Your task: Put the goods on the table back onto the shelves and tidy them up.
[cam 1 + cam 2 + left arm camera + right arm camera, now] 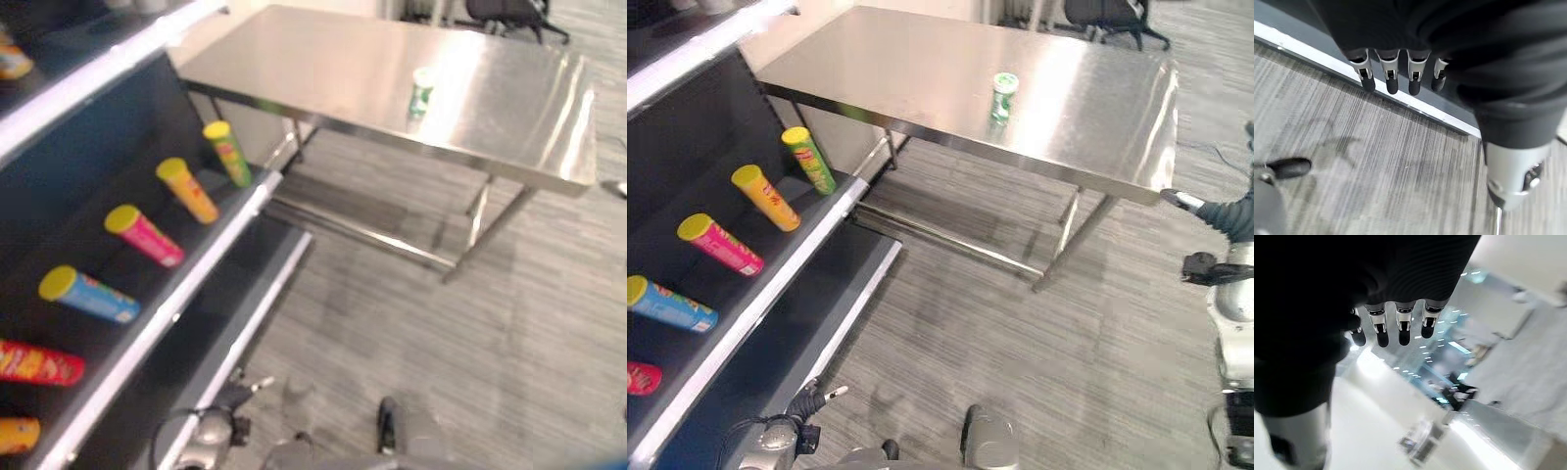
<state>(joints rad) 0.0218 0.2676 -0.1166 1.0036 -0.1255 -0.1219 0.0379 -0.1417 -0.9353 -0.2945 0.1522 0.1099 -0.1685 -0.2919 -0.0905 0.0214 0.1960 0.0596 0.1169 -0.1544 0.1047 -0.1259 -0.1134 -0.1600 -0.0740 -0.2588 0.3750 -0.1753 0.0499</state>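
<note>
green can (1003, 95) stood alone on worktop (921, 69); tubes (186, 189) stood on shelf (167, 308). my left fingers (1392, 73) and right fingers (1403, 325) hung released, empty.

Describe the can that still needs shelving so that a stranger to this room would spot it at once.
Find the steel table beyond the dark shelf unit. One small green and white can stands upright on it, near the middle of the front edge. It is the table's sole item and is short, unlike the long yellow-lidded tubes standing in a row on the shelf.
</note>
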